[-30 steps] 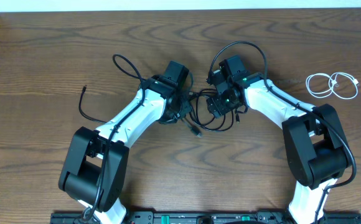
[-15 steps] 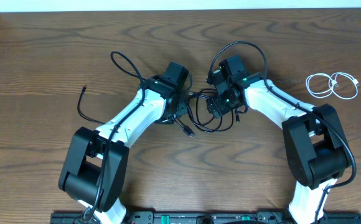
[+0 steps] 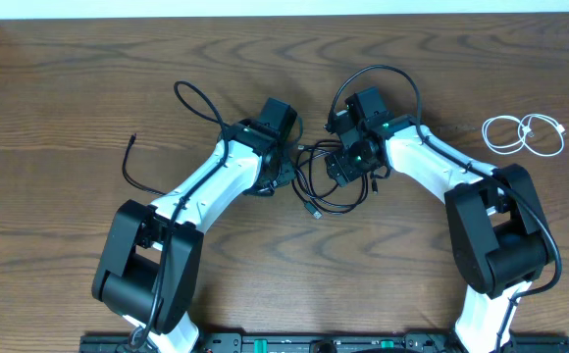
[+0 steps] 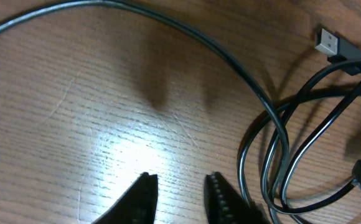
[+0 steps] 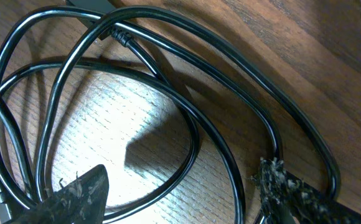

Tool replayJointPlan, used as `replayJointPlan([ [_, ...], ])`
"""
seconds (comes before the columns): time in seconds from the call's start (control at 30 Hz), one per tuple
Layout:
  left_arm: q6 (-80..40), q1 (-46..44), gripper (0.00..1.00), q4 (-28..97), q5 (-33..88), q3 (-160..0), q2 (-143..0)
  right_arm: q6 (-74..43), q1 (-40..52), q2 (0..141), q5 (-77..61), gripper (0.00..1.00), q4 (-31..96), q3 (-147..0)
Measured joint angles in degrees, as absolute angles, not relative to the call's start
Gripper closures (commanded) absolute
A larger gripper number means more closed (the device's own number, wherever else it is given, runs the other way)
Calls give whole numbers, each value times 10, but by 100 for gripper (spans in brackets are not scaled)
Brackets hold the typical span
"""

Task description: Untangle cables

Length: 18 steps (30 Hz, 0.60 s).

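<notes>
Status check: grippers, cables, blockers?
Left gripper open, empty. Right gripper open over black cable tangle. White cable coiled apart, right side. No obstruction seen.

Robotics lab bench, by the look: white-and-black left arm (image 3: 201,191) and right arm (image 3: 432,162) mounted on a black rail (image 3: 294,344) at the near edge of a wood-grain table (image 3: 69,88), loose cables (image 3: 313,210) mid-table.

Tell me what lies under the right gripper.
Black cable loops lie on the wood table between the open jaws of the right gripper. Overhead, the gripper hides part of them.
</notes>
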State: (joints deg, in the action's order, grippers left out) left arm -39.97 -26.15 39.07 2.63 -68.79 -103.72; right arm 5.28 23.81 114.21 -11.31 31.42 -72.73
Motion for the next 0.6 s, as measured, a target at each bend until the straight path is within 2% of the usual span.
replayJointPlan([
  [0.1, -401, -262, 57, 390, 26, -688, -1037, 53, 238, 1142, -113, 27, 314, -727],
  [0.23, -400, -262, 52, 387, 27, -688, -1037, 53, 238, 1142, -113, 29, 313, -727],
  [0.4, -400, -262, 52, 355, 27, -688, -1037, 53, 238, 1142, -109, 35, 305, -727],
  [0.53, -400, -262, 52, 336, 27, -688, -1037, 53, 238, 1142, -106, 49, 304, -727],
  [0.6, -400, -262, 52, 328, 27, -688, -1037, 52, 238, 1143, -105, 61, 304, -726],
])
